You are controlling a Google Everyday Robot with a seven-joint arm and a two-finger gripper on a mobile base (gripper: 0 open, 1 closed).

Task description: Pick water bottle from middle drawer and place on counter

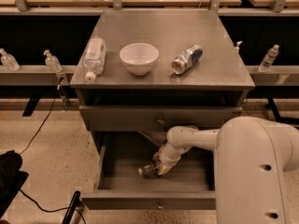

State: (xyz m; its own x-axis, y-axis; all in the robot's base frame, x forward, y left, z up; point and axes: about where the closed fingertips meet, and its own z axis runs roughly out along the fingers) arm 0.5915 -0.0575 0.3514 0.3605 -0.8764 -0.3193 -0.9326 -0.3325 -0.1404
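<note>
The middle drawer (122, 172) of the grey metal cabinet stands pulled out, its plain front panel and small round knob (160, 203) nearest the floor. The drawer above it (140, 119) is closed. The robot's white arm (196, 136) reaches down into the open drawer from the right, and the gripper (161, 165) sits low over the drawer floor, right at the water bottle (147, 170). The bottle lies on its side with one end poking out to the left of the gripper; the rest is hidden behind it. The gripper is closed on the bottle.

Up on the counter (163, 29), three things lie in a row near the front edge: a fat clear bottle with a wide pale label (93, 57) on its side at the left, a white bowl (138, 58) upright in the middle, and a crushed silver-and-blue can (187, 59) on its side at the right. No lettering on either label can be read. A black cable (39, 129) trails across the speckled floor on the left.
</note>
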